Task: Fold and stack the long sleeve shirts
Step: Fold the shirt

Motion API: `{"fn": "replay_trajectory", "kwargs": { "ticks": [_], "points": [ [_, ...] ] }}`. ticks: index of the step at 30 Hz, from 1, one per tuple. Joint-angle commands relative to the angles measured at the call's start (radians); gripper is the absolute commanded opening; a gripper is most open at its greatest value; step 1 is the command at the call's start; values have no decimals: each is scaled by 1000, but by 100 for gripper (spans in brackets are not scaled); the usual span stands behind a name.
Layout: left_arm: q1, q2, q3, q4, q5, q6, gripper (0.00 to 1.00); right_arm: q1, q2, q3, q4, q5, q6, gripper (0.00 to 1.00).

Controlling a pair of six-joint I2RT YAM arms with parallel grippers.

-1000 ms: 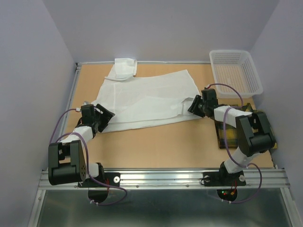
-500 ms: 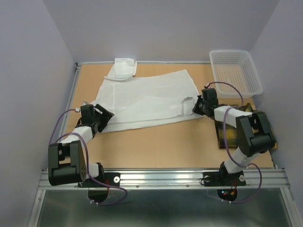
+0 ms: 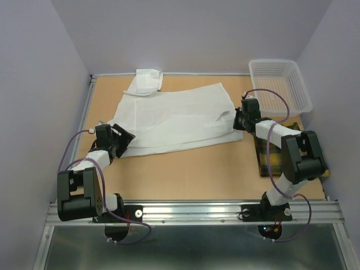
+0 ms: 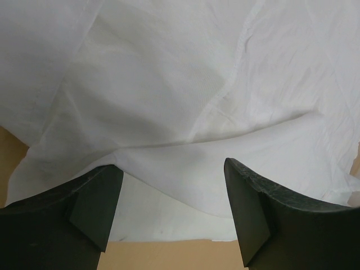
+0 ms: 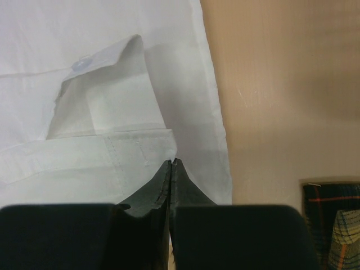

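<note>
White shirt (image 3: 169,115) lies spread open across the middle of the surface (image 3: 197,169), collar end toward the left, body wrinkled, near sleeve already folded in. Plaid shirt (image 3: 264,163) sits at the right edge as a compact rectangle, partly under the right arm; judged already folded. Remaining: fold the white shirt, then stack the two. Right gripper (image 5: 171,164): fingers pressed together, tips on the shirt's right edge beside a turned-back cuff; cannot tell whether cloth is nipped between them. Left gripper (image 4: 174,211): fingers wide apart, low over the near-left edge, holding nothing. Mesh basket (image 3: 273,61) at the far right corner, apart from both shirts.
</note>
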Motion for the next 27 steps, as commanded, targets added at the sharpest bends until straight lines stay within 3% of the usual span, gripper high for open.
{"fn": "replay_trajectory", "kwargs": {
  "ticks": [1,5,9,11,12,15,16,20,23,27],
  "points": [
    [15,-25,2,-28,-36,11,84,-24,36,64,-14,51,-45,2],
    [15,-28,5,-29,-30,6,84,-24,44,70,-35,5,-34,11],
    [15,-39,21,-41,-13,5,85,-23,10,87,-69,-21,-30,31],
    [15,-48,35,-52,-11,5,85,-23,-20,102,-87,-23,-31,36],
    [15,-60,40,-67,-11,1,85,-23,-31,122,-109,-26,-30,44],
    [15,-85,66,-97,-16,1,86,-23,-68,159,-144,-30,-22,57],
    [15,-96,78,-118,-19,4,87,-23,-86,193,-164,-42,-16,67],
    [15,-119,104,-193,-30,20,87,-21,-117,227,-192,-98,2,78],
    [15,-169,132,-268,-54,37,87,-15,-139,254,-192,-231,59,86],
    [15,-234,153,-353,-74,60,87,63,-116,302,-189,-309,111,95]
  ]
}}
